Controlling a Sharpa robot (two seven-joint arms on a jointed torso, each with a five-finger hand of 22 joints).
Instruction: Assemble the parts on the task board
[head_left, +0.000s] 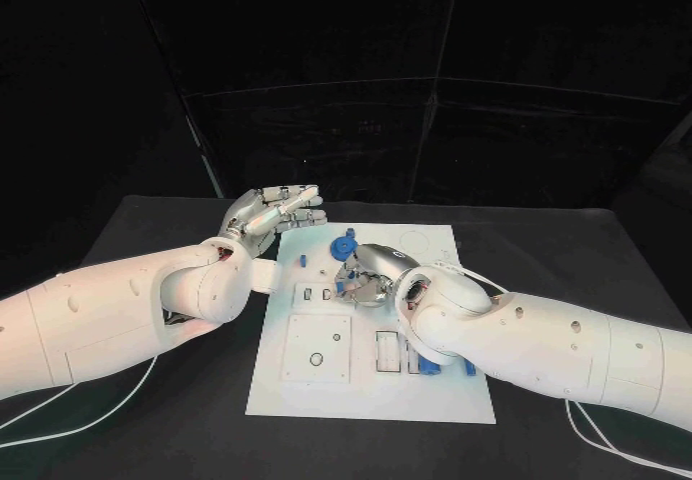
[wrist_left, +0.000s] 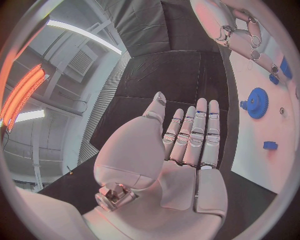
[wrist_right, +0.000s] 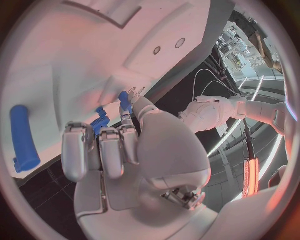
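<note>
A small blue part (wrist_right: 124, 101) sits at the right hand (head_left: 372, 272) fingertips, over the middle of the white board (head_left: 447, 395) on the desk; whether it's gripped, I can't tell. It could slip or jam crooked. The left hand (head_left: 270, 212) hovers open-fingered off the board's far corner.

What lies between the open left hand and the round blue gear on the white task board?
Nothing: in the left wrist view the left hand and the blue gear are separated by bare black table and bare white task board.
</note>
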